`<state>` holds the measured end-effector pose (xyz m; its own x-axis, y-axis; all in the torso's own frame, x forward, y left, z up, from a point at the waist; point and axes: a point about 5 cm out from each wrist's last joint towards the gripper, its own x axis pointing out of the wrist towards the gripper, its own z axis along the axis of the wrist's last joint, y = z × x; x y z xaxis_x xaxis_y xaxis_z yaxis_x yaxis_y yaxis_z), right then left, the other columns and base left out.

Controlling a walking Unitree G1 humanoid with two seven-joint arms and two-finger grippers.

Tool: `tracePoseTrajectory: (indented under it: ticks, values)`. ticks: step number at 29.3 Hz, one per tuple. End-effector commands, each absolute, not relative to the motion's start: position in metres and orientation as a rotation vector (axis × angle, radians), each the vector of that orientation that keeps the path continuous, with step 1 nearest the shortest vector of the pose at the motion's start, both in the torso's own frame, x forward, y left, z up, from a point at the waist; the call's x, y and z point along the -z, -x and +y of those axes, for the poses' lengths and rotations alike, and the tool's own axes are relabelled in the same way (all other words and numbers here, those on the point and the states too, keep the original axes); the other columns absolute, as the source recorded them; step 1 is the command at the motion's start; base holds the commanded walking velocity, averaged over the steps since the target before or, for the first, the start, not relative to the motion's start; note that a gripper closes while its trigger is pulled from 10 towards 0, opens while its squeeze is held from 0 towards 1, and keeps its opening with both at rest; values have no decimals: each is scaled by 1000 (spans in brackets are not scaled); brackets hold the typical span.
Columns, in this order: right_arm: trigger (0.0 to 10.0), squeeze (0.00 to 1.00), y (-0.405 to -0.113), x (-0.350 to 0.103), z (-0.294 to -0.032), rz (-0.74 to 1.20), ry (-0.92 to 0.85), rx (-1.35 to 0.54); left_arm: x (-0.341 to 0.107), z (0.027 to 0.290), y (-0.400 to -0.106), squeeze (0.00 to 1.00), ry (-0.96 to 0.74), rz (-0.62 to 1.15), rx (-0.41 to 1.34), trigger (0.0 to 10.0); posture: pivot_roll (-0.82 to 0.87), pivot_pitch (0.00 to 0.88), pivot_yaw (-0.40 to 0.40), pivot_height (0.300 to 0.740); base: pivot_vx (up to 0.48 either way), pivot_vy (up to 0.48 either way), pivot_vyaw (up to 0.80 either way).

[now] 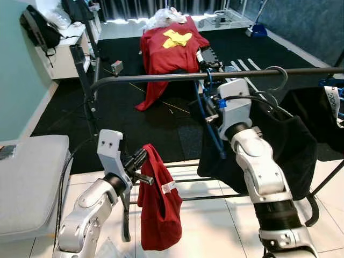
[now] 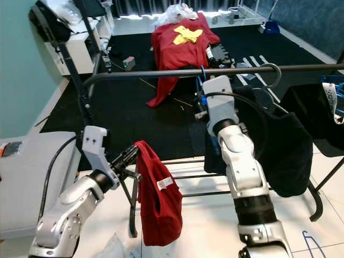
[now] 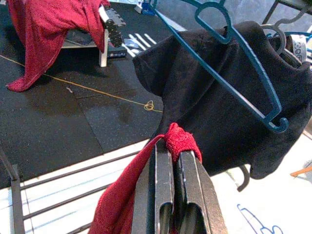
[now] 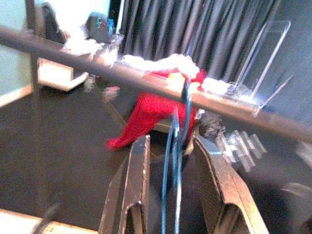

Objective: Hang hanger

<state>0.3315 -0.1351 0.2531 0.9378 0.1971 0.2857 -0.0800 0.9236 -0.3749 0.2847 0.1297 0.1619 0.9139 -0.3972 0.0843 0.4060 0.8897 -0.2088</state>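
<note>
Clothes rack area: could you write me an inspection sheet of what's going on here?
Surface: black rack rail over white tile and black mat.
Job's things: blue hanger, hook up at the rail, between the right gripper's fingers; red garment hanging from the left gripper.
Clutter: red cloth with a yellow patch draped behind; black shirt on a grey hanger on the rail.
Grippers: left gripper shut on the red garment; right gripper open around the hanger wire.
Cables: black cable along the right arm.
Surroundings: dark curtains, grey seat.
</note>
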Motion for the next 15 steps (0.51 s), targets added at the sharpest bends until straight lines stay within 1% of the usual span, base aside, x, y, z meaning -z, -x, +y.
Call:
tracePoseTrajectory:
  ticks: [1,2,4,9,10,12,13,14,15]
  values:
    - [10000,0,-323,-265,-131,-418,411,-121,-167,132,-289,0,237,-55,394,10000,71,24,58,740,0,0,0]
    - [10000,0,-317,-271,-130,-462,428,-102,-170,131,-291,0,256,-56,399,10000,70,22,58,740,0,0,0]
    - [10000,0,-308,-267,-122,-517,430,-144,-171,131,-294,0,279,-63,409,10000,52,12,64,740,0,0,0]
    - [10000,0,-307,-259,-117,-504,410,-190,-169,132,-295,0,290,-61,404,10000,49,11,65,740,0,0,0]
    - [10000,0,-306,-246,-111,-450,367,-251,-167,134,-296,0,299,-63,380,10000,45,9,65,740,0,0,0]
    - [10000,0,-306,-246,-111,-450,367,-251,-167,134,-296,0,299,-63,380,10000,45,9,65,740,0,0,0]
    - [10000,0,-311,-206,-109,-283,256,-328,-160,141,-300,0,304,-41,301,10000,55,4,52,740,0,0,0]
    - [10000,0,-311,-206,-109,-283,256,-328,-160,141,-300,0,304,-41,301,10000,55,4,52,740,0,0,0]
    - [10000,0,-312,-163,-108,-103,162,-398,-147,150,-303,0,315,18,197,10000,56,2,50,740,0,0,0]
